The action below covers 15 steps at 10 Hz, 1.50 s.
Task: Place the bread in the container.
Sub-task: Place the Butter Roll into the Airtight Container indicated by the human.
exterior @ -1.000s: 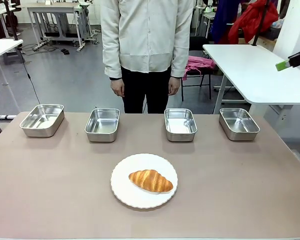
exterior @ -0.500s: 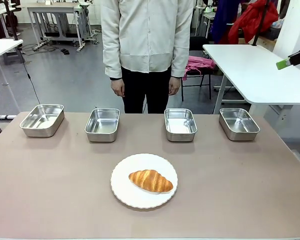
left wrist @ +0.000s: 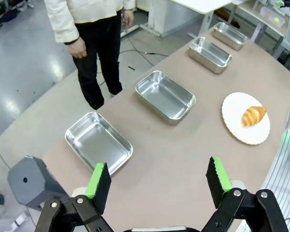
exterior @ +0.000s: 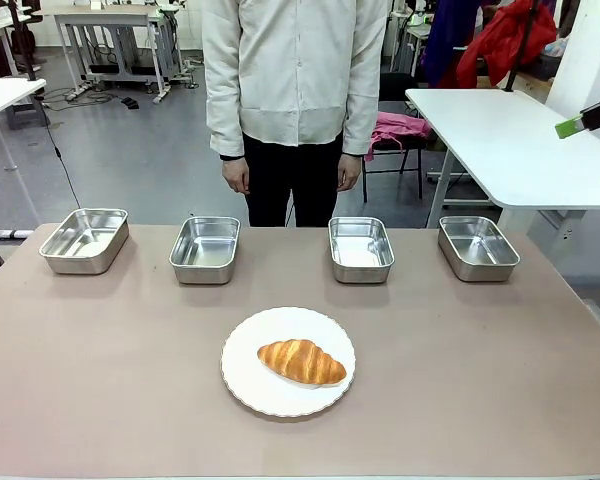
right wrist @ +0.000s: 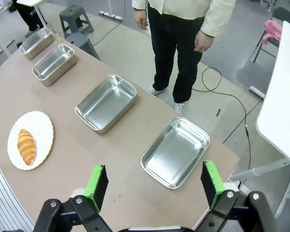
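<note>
The bread (exterior: 301, 361) is a golden croissant lying on a round white plate (exterior: 244, 378) at the table's near middle. Several alike steel pans stand empty in a row behind it, among them the container (exterior: 361, 249); which pan is meant I cannot tell. My left gripper (left wrist: 158, 180) hovers open high over the left end, to the left of the end pan (left wrist: 98, 141), far from the bread (left wrist: 253, 115). My right gripper (right wrist: 153, 185) hangs open high over the right end, to the right of the end pan (right wrist: 175, 151), with the bread (right wrist: 26, 146) far off. One of its fingers (exterior: 570, 127) shows at the upper right.
A person (exterior: 292, 80) stands at the far edge behind the middle pans, hands hanging down. The brown table (exterior: 100, 380) has bare room around the plate. A grey stool (left wrist: 31, 181) stands by the left end and a white table (exterior: 500, 140) beyond the right end.
The right gripper's finger at the upper right edge has drifted slightly to the right. Nothing else has moved.
</note>
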### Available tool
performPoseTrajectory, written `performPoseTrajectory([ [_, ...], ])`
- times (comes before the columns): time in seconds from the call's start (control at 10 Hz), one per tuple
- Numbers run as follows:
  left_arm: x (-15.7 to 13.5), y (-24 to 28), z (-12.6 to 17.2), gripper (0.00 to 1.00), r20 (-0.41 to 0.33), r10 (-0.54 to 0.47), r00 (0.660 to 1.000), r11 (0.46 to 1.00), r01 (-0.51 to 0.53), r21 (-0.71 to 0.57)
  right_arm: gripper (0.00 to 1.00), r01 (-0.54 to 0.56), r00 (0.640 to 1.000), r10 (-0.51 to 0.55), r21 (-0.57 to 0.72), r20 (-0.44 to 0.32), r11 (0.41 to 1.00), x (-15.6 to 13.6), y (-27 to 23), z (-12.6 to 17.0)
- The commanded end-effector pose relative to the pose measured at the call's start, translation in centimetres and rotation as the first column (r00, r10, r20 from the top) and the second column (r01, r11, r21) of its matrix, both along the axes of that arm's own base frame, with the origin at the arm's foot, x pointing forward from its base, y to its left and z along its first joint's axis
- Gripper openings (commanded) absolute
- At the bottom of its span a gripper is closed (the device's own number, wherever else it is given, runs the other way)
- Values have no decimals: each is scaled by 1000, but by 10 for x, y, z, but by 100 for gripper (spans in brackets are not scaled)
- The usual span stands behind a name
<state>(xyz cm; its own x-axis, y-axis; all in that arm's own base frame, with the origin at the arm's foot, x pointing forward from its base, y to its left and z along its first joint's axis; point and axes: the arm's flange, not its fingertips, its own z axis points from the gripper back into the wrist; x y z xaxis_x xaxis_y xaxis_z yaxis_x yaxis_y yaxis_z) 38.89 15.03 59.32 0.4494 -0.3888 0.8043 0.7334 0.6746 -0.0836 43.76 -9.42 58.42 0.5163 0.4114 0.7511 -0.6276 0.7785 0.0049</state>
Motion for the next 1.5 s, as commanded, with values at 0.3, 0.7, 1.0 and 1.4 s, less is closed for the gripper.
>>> performPoseTrajectory([
  [0.3, 0, 1, 0, 100, 10, -9, 1000, 1000, 9, 4, 100, -8, 1000, 7, 20, 9, 1000, 0, 0, -1],
  [0.7, 0, 1, 0, 100, 10, -9, 1000, 1000, 9, 4, 100, -8, 1000, 7, 20, 9, 1000, 0, 0, -1],
  [1.0, 0, 1, 0, 100, 10, -9, 1000, 1000, 9, 4, 100, -8, 1000, 7, 20, 9, 1000, 0, 0, -1],
  [1.4, 0, 1, 0, 100, 10, -9, 1000, 1000, 9, 4, 100, -8, 1000, 7, 20, 9, 1000, 0, 0, -1],
])
